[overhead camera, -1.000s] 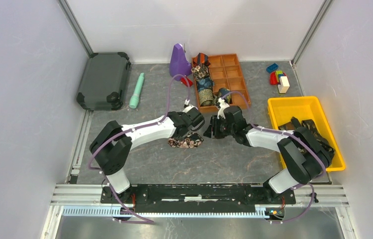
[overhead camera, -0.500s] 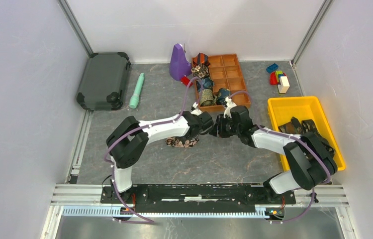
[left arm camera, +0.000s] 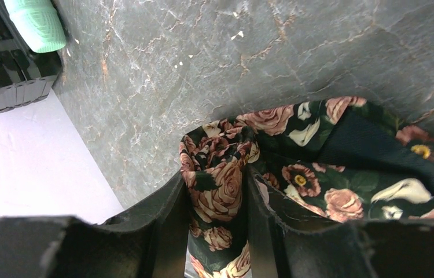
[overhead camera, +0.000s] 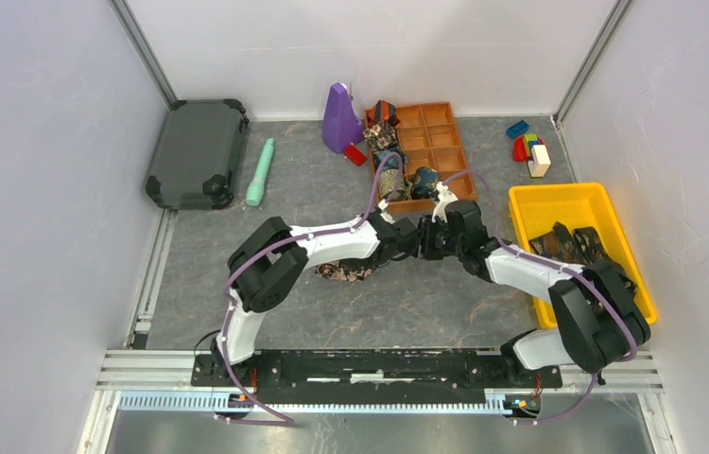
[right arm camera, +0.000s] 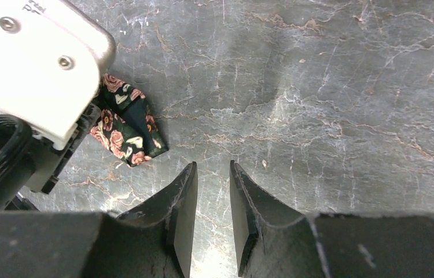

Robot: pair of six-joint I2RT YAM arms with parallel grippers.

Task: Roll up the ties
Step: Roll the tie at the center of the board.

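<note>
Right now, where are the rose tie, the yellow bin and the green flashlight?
rose tie [left arm camera: 217,191], left wrist view, its bunched fold.
yellow bin [overhead camera: 559,213], top external view, bare inside floor.
green flashlight [overhead camera: 261,173], top external view, mid-barrel.

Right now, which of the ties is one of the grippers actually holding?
The rose-patterned tie at mid-table, its bunched end pinched in the left gripper. The other ties sit rolled in the brown divided tray, untouched.

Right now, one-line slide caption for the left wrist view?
Left jaws pinch a fold of the rose-print tie, grey marbled table behind, mint-green cylinder top left.
</note>
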